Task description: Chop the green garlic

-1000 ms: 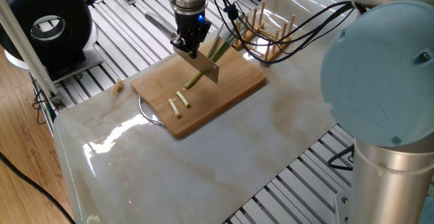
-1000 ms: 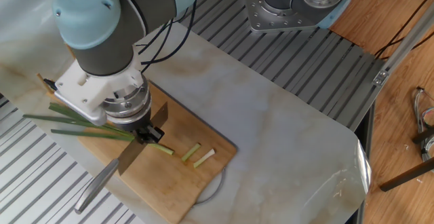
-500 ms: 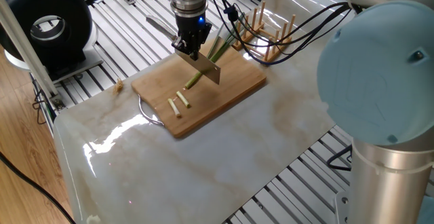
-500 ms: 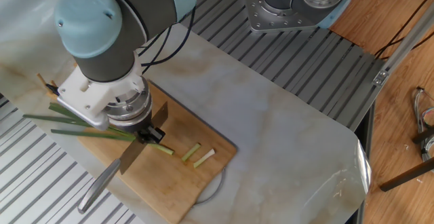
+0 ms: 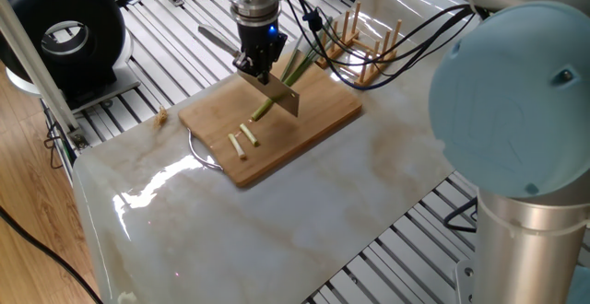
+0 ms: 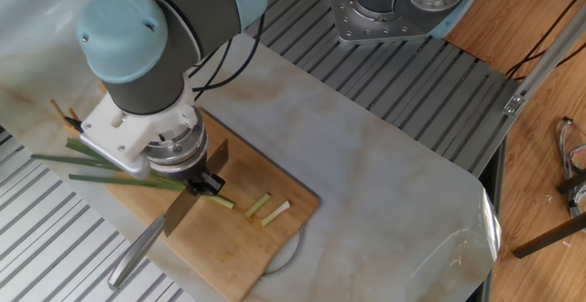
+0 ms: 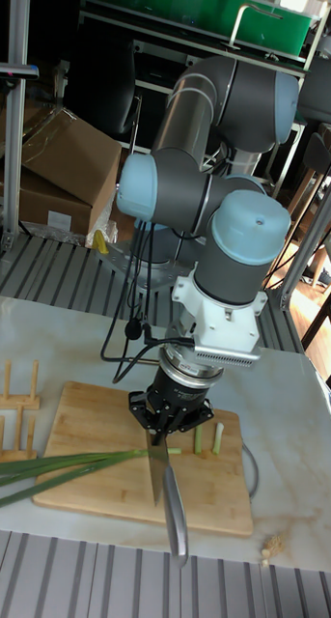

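Green garlic (image 7: 59,468) leaves beyond frame edge

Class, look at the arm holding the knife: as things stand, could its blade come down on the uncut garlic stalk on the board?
Probably yes. The gripper holds the knife right above the stalk, with nothing between them.

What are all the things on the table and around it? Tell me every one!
garlic: one long stalk, green, lying on the board with its leaves past the edge
cut pieces: two, pale green, on the board
board: one, wooden, on the table
knife: one, silver, gripped over the stalk
peg rack: wooden, beside the board
table: one, pale marble
round device: one, black, off the table's corner
boxes: brown cardboard, behind the table
arm: one, grey and blue
pincer: one, black, shut on the knife
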